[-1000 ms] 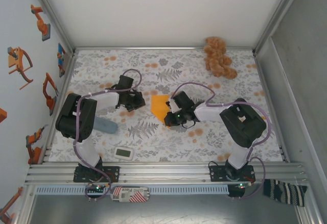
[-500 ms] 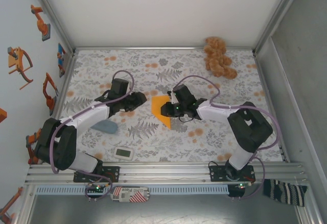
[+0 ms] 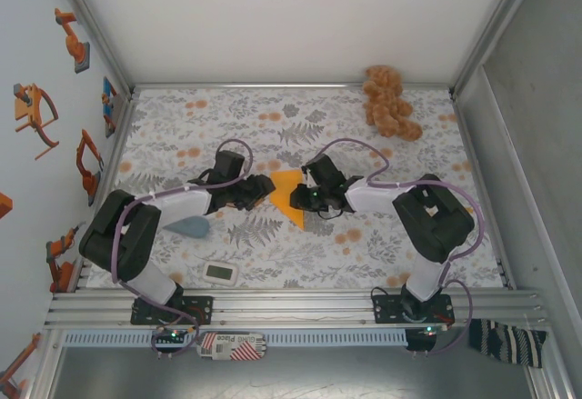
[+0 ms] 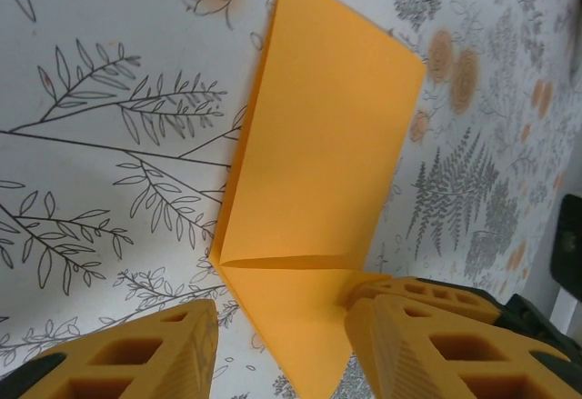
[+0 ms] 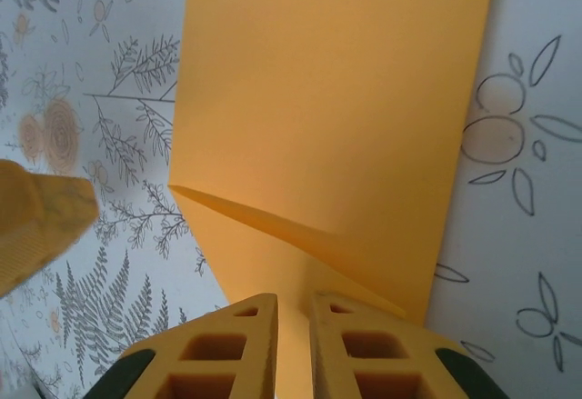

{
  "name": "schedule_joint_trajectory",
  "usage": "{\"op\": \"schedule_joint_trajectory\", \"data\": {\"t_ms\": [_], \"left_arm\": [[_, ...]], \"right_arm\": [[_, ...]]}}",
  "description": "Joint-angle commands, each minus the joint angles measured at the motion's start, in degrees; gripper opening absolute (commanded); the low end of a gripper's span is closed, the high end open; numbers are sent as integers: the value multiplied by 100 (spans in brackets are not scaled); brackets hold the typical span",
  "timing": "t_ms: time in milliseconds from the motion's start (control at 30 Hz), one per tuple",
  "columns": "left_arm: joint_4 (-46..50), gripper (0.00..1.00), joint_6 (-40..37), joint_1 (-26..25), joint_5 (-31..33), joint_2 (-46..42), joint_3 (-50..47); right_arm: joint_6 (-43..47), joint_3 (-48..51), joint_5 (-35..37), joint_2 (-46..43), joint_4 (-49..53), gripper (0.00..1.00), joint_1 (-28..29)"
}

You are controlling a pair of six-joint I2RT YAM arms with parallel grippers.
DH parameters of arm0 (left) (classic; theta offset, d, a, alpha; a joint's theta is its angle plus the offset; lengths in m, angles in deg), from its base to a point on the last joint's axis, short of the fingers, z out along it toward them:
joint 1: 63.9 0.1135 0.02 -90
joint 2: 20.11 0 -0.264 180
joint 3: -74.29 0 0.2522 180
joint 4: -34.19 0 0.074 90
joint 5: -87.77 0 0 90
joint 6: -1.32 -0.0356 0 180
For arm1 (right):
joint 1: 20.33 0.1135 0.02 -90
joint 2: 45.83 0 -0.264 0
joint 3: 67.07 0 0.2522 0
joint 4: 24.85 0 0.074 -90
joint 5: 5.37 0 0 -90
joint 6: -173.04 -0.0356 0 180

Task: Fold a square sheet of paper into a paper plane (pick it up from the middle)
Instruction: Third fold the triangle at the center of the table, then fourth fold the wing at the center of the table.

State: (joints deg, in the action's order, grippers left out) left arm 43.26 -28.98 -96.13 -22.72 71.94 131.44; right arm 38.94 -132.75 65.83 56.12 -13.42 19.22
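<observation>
Here the left gripper [image 3: 257,189], jaws spread, straddles the left edge of the square sheet of paper [image 3: 289,194], folded and mid-tabletop on the floral cloth [image 3: 273,244]; it should close squarely on that edge. The right gripper [image 3: 306,197] is over the opposite edge, fingers [image 5: 238,337] nearly together. The wrist views show a diagonal crease [image 5: 273,226], unreadable from above; the overhead adds the plush toy [image 3: 389,101] near the far-right corner.

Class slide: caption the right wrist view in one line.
Right gripper above the creased orange paper over the floral cloth.
</observation>
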Motion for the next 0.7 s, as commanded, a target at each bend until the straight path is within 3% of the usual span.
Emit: {"op": "schedule_joint_trajectory", "data": {"t_ms": [0, 667], "left_arm": [[-145, 49, 247, -27, -120, 148, 147], [-319, 45, 455, -64, -382, 795, 371]], "right_arm": [[-252, 222, -127, 116, -396, 17, -120], [-357, 433, -378, 268, -677, 16, -290]]}}
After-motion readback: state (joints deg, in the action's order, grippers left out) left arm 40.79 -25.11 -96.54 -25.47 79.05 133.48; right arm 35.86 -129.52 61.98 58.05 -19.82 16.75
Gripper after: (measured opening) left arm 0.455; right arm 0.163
